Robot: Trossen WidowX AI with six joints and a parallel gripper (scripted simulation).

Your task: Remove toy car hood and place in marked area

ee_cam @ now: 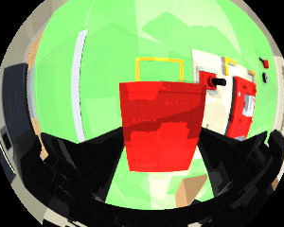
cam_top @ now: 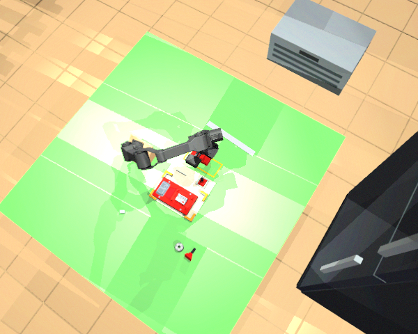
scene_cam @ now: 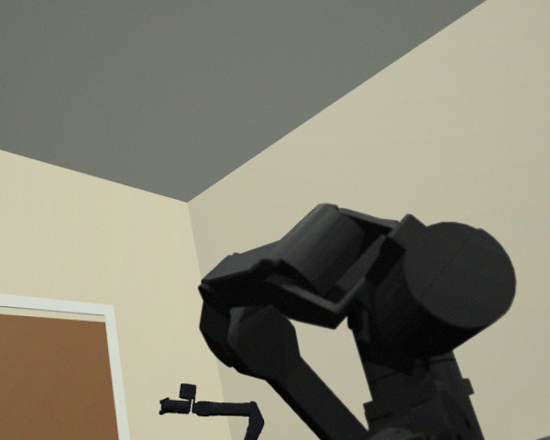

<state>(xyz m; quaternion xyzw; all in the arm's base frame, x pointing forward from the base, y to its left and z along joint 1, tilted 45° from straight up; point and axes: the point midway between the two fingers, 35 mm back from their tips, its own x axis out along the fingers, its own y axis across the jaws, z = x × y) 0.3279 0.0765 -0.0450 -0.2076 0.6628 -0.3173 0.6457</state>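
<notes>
My gripper (cam_top: 200, 156) (ee_cam: 162, 130) is shut on the red hood (cam_top: 205, 159) (ee_cam: 163, 125), with one finger on each side of it. The hood is off the car. In the top view it covers part of the yellow outline of the marked area (cam_top: 218, 170) (ee_cam: 159, 59); in the wrist view the far part of that outline shows beyond the hood's edge. Its height above the table is hard to tell. The red toy car (cam_top: 170, 198) (ee_cam: 238, 101) sits on a white board (cam_top: 209, 188) (ee_cam: 221, 101). The exterior view shows the dark arm, not the hood.
A red block with a black knob (cam_top: 202, 181) (ee_cam: 206, 80) stands on the board beside the marked area. A pale strip (cam_top: 230, 138) (ee_cam: 77, 85) lies on the other side. A grey ring (cam_top: 179, 246) and a red funnel-like piece (cam_top: 189, 255) lie beyond the car.
</notes>
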